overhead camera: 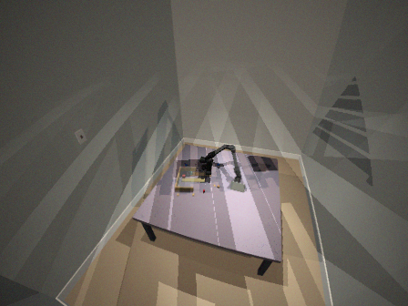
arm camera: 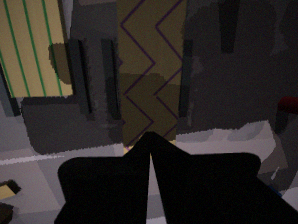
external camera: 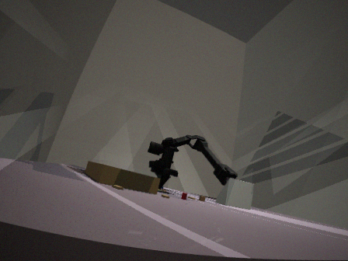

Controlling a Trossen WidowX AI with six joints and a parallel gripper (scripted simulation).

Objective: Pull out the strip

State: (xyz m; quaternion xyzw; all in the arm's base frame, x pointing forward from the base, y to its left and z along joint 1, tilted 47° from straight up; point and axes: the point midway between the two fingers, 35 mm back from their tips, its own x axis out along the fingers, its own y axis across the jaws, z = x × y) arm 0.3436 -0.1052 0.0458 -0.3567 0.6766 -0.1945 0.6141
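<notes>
In the wrist view a tan strip [arm camera: 150,55] with purple zigzags runs up from my fingertips, between dark rails. A pale yellow strip [arm camera: 35,50] with green lines lies to its left, ending higher up. My gripper [arm camera: 150,137] [overhead camera: 238,180] [external camera: 229,179] is shut with nothing between its fingers. In the wrist view its tips overlap the near end of the zigzag strip; the height between them cannot be told. In the exterior view it is beside the right end of a brown-walled tray. No cube with a readable label shows in any view.
A pale green block [overhead camera: 237,187] [external camera: 241,195] stands by the arm's base. A brown-walled tray [overhead camera: 184,189] [external camera: 116,179] is left of the arm's base. A red piece [overhead camera: 204,191] [external camera: 184,196] and small tan pieces lie between. A red cylinder [arm camera: 288,104] shows at the wrist view's right edge.
</notes>
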